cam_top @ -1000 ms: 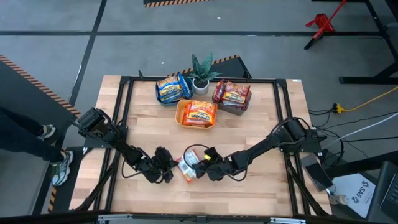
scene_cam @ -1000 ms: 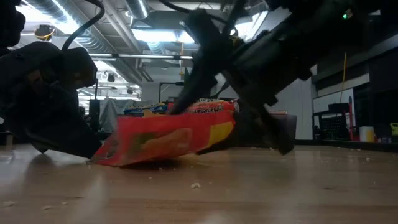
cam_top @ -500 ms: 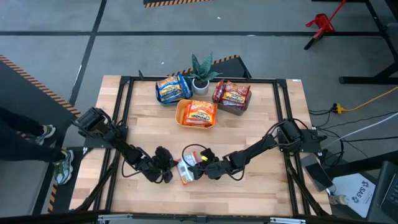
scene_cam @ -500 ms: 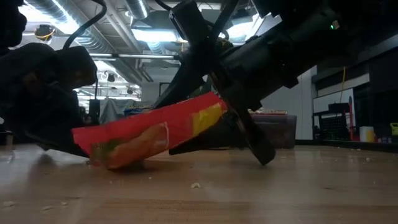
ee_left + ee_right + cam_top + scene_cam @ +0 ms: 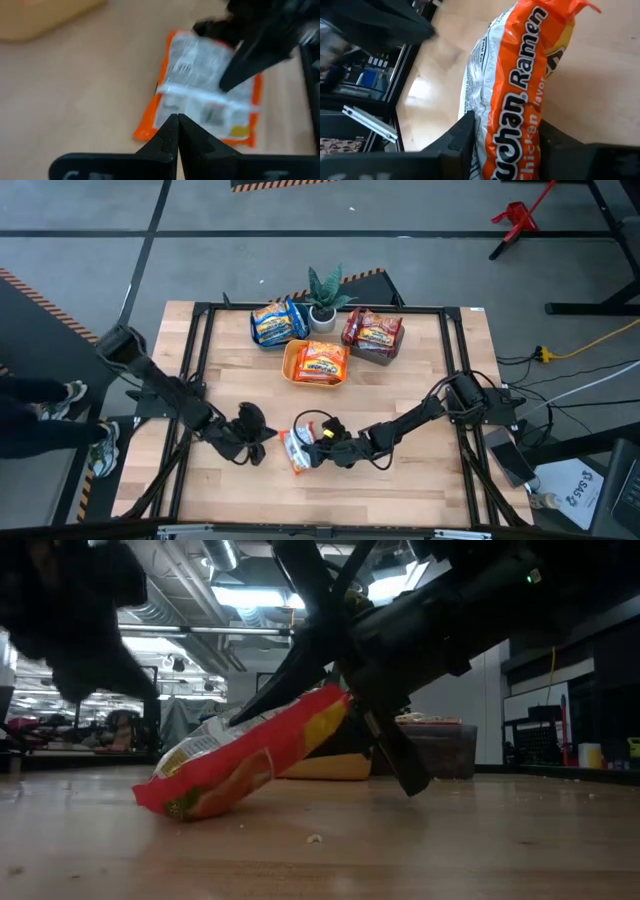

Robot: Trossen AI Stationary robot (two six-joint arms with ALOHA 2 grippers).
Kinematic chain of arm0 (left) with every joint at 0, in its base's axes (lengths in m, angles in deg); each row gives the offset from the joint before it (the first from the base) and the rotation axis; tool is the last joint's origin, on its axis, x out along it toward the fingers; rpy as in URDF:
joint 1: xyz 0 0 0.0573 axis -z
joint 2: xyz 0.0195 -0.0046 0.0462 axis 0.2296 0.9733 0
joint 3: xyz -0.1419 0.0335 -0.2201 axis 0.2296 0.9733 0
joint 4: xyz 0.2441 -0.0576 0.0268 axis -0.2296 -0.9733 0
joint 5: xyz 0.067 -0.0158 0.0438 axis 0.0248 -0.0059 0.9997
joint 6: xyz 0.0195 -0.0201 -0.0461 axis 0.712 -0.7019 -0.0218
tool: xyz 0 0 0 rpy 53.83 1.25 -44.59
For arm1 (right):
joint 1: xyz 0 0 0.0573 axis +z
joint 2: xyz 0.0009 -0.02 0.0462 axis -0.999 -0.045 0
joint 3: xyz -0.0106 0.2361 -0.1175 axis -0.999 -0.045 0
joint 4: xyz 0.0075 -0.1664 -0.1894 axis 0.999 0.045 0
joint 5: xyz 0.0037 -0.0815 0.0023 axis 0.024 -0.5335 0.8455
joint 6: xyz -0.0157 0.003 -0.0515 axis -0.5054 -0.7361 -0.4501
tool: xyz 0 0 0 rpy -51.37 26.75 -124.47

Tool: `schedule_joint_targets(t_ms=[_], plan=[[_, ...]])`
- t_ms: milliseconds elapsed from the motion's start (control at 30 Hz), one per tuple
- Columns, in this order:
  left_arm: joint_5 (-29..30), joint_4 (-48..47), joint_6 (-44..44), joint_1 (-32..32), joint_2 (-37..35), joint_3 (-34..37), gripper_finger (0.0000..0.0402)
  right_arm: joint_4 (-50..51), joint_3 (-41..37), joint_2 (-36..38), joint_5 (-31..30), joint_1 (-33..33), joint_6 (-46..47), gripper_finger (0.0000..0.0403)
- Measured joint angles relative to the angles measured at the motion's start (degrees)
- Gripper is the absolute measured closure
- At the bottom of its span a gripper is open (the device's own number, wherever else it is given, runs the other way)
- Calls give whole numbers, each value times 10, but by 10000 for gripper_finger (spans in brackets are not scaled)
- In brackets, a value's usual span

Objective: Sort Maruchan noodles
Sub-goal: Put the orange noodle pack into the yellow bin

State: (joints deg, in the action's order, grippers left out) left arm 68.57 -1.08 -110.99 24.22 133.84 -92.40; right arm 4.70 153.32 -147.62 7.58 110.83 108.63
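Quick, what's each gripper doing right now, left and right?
Left gripper: shut, holding nothing, beside the packet.
Right gripper: closed on the orange plastic Maruchan ramen packet, tilting one end off the wooden table.

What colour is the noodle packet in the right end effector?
Orange, with a white back panel; the packet shows best in the right wrist view.

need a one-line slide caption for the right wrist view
Right pincer closing on an orange Maruchan ramen packet tilted up off the wooden table.
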Motion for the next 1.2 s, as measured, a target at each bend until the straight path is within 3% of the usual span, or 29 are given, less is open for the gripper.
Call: schedule_joint_targets(t_ms=[233,467,767,1000,1200], plan=[[24,-47,38,1,-145,-1,401,4,2,8,-10,-17,-38,302],[43,-47,100,2,-257,-1,401,18,52,20,4,-50,-128,298],[94,-18,197,27,-375,-2,402,238,179,33,-20,-84,-237,296],[104,28,292,44,-434,-2,402,371,274,34,-124,-98,-317,296],[104,27,328,51,-453,-2,402,380,294,34,-311,-109,-389,296]])
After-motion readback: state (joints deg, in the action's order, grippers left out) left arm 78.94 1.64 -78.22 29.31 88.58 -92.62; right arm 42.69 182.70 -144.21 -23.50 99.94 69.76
